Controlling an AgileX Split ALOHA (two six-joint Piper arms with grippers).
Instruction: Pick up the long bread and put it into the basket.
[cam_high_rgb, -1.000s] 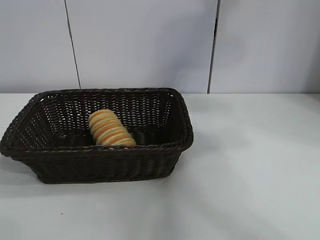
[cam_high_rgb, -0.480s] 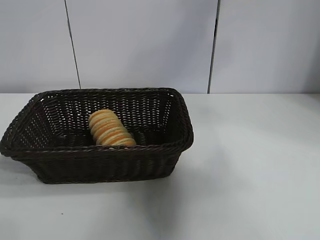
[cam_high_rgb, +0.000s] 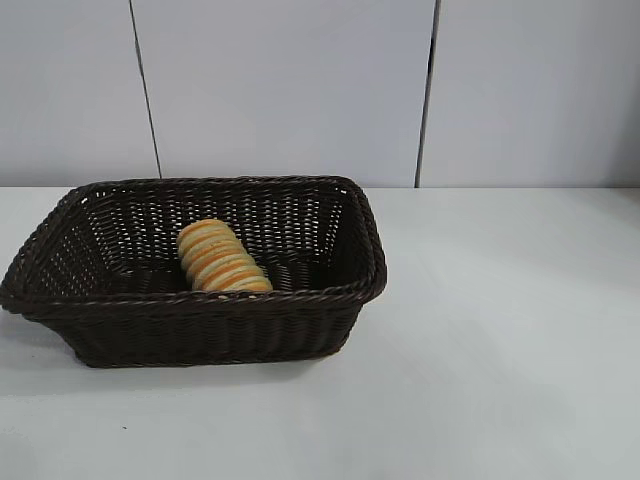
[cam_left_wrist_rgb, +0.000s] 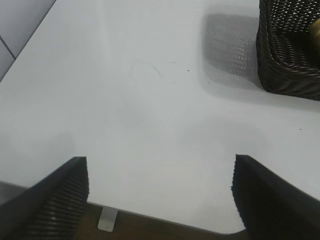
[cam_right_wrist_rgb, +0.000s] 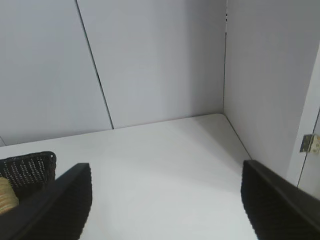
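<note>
White tabletop (cam_high_rgb: 500, 340) bearing basket (cam_high_rgb: 200, 330), long bread (cam_high_rgb: 222, 258) already lying inside; left gripper (cam_left_wrist_rgb: 160, 200) and right gripper (cam_right_wrist_rgb: 167, 200) idling empty, fingers spread; staying clear looking wisest

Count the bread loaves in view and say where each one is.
1. The long bread lies inside the basket, near the middle of its front wall. The front wall hides part of the basket floor, so something small could sit there unseen.
</note>
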